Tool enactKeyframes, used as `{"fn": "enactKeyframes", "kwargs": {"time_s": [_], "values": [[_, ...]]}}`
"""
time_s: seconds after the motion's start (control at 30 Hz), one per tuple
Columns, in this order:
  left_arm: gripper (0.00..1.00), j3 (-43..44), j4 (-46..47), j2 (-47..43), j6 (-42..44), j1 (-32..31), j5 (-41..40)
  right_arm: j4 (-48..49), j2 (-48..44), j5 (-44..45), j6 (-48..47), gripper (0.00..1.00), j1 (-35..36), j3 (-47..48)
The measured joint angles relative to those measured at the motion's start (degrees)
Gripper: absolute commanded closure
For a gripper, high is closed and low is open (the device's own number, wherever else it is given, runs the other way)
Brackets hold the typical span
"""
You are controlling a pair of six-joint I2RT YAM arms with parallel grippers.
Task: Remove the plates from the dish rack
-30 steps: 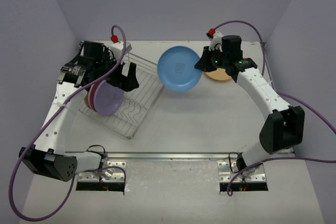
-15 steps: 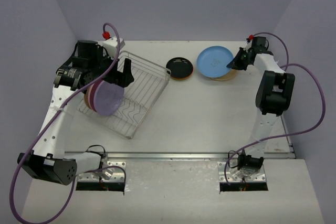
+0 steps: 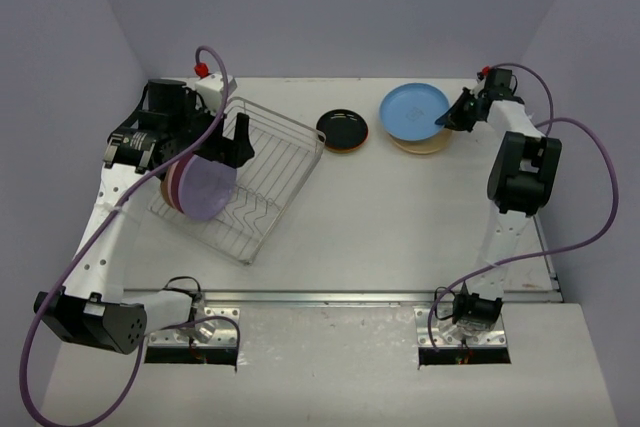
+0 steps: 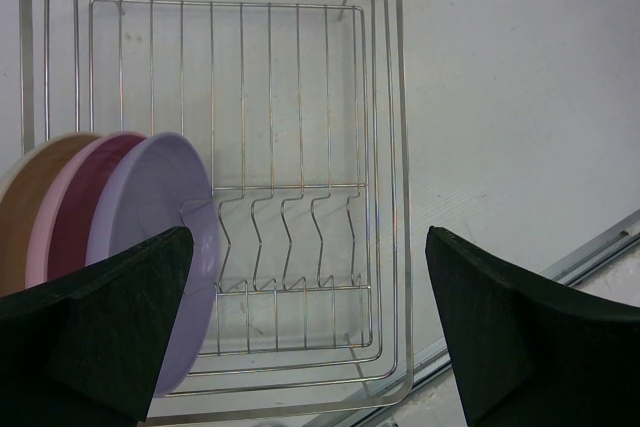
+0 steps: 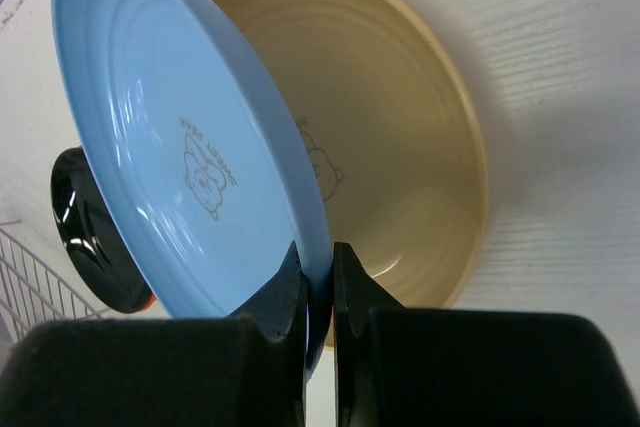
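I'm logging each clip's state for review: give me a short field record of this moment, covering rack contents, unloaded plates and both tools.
dish rack: three plates upright at one end
racked plates: lavender plate, pink plate, brown plate
left tool: open above the rack, beside the lavender plate, gripping nothing
right tool: shut on the blue plate's rim
blue plate: tilted over the cream plate; contact unclear
black plate: on the table between rack and cream plate

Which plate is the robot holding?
The blue plate: the right tool pinches its rim, tilted over the tan plate. The black plate lies flat; the lavender plate stands in the dish rack.
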Motion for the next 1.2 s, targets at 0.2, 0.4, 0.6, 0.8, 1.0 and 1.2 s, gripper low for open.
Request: {"fn": "enactKeyframes", "kwargs": {"time_s": [0.2,0.4,0.6,0.8,1.0,1.2], "values": [[0.0,0.0,0.0,0.0,0.0,0.0,0.0,-0.4,0.9,-0.6,0.4,0.38,-1.9,0.0],[0.0,0.0,-0.1,0.0,0.0,0.0,-0.3,-1.4,0.9,-1.6,-0.1,0.01,-2.5,0.1],[0.0,0.0,-0.4,-0.1,0.1,0.0,-1.5,-5.4,0.8,-0.4,-2.6,0.01,-1.2,1.9],[0.03,0.0,-0.7,-1.9,1.0,0.0,-5.7,-8.1,-1.3,7.2,-8.5,0.01,2.0,2.2],[0.4,0.0,-0.7,-3.6,4.4,0.0,-17.4,-7.3,-8.2,12.0,-13.6,0.01,6.2,-1.6],[0.58,-4.4,0.4,-3.9,8.5,0.0,-29.6,-4.9,-21.6,14.5,-17.9,0.01,11.6,-9.3]]}}
